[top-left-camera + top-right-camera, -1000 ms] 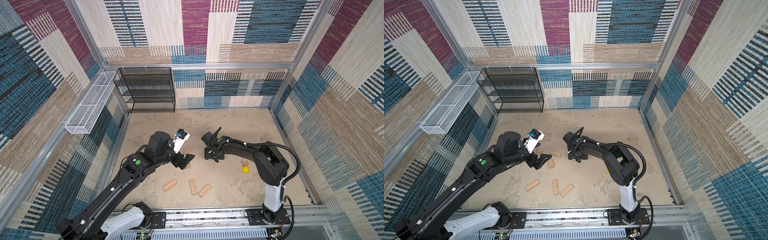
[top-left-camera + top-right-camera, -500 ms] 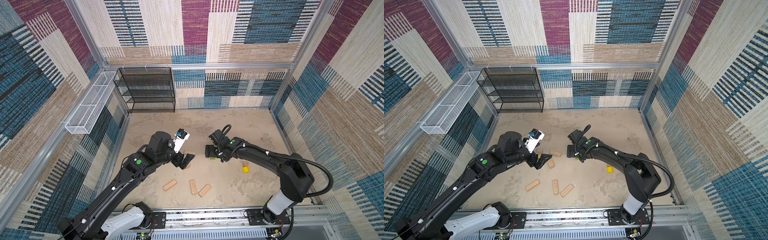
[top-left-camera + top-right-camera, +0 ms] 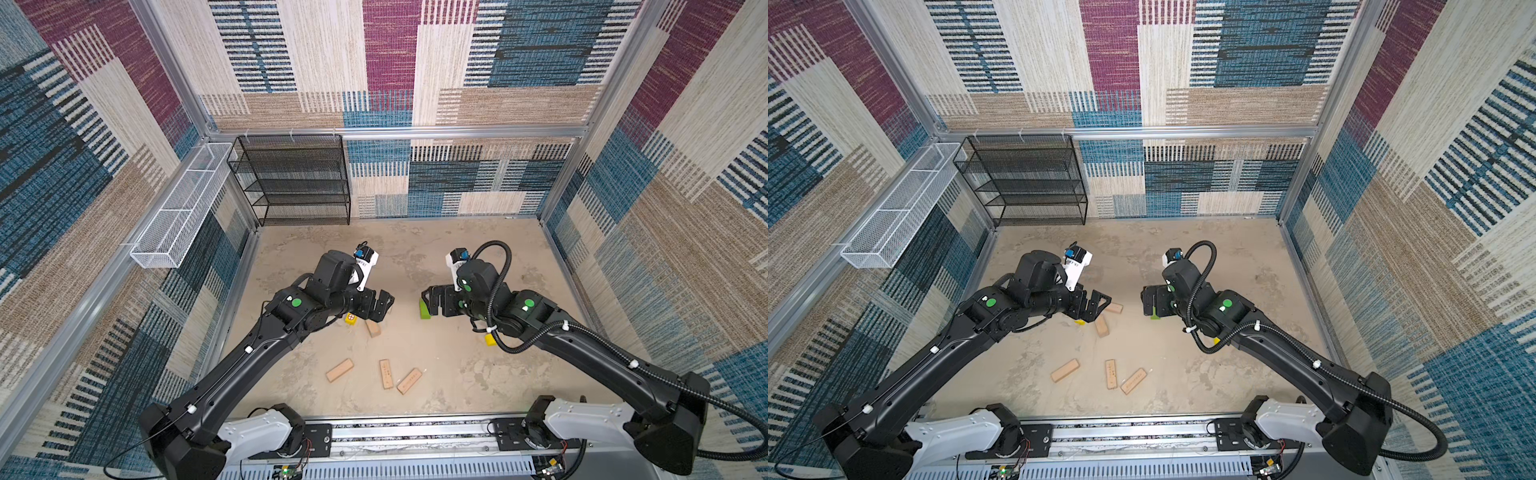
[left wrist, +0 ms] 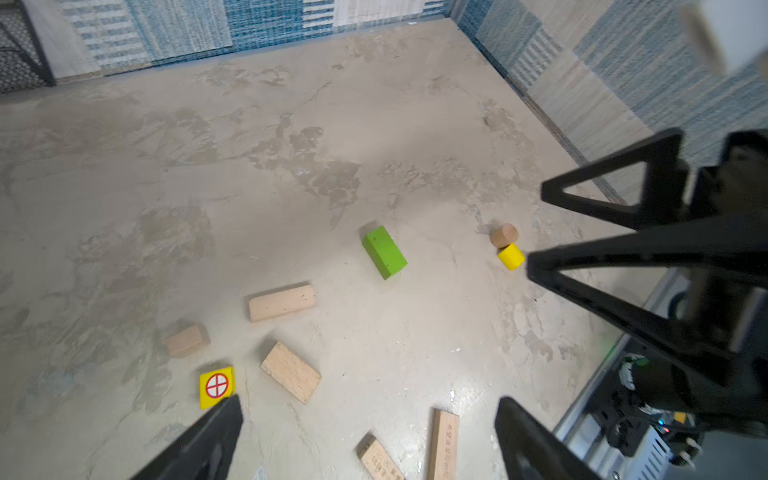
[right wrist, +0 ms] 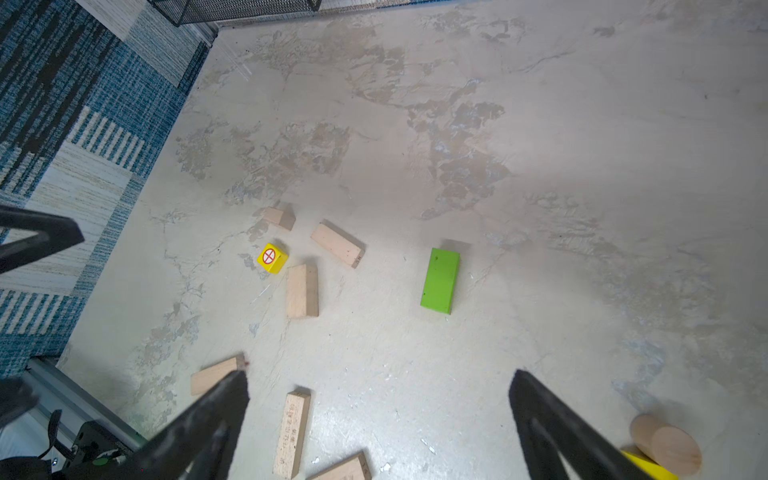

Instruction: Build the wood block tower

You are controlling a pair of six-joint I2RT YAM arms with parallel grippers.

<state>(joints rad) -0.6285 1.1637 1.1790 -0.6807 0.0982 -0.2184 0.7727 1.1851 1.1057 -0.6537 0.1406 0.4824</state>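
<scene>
opening both grippers over scattered blocks; no tower begun

spreading over the last second, the fingers of the left gripper (image 3: 384,305) and the right gripper (image 3: 430,301) now stand wide apart and hold nothing; the right arm has also unfolded, its elbow swung outward, while its gripper has risen clear of the green oblong block (image 5: 439,279); the left gripper hangs in much the same place as before, over the red-marked yellow cube (image 4: 216,385); my reading is that the right arm is backing off after handling the green block.

the wood block tower does not exist yet; every piece lies singly on the tabletop (image 4: 249,145), none resting on another; the pieces sit between the two arms, from the middle of the floor toward the robot's base.

the count, taken from the right wrist view and matching both top views as far as the arms allow: five tan bricks (image 5: 302,291), two lying close to the yellow cube and three nearer the base; one small tan cube (image 5: 280,217) just beside the yellow cube; one red-marked yellow cube; one green oblong block, lying flat and well apart from the bricks; one yellow cylinder (image 4: 511,256) and one tan round piece (image 4: 504,235), these two touching or nearly so, off on the right arm's side; ten pieces in all; two grippers, both empty.
</scene>
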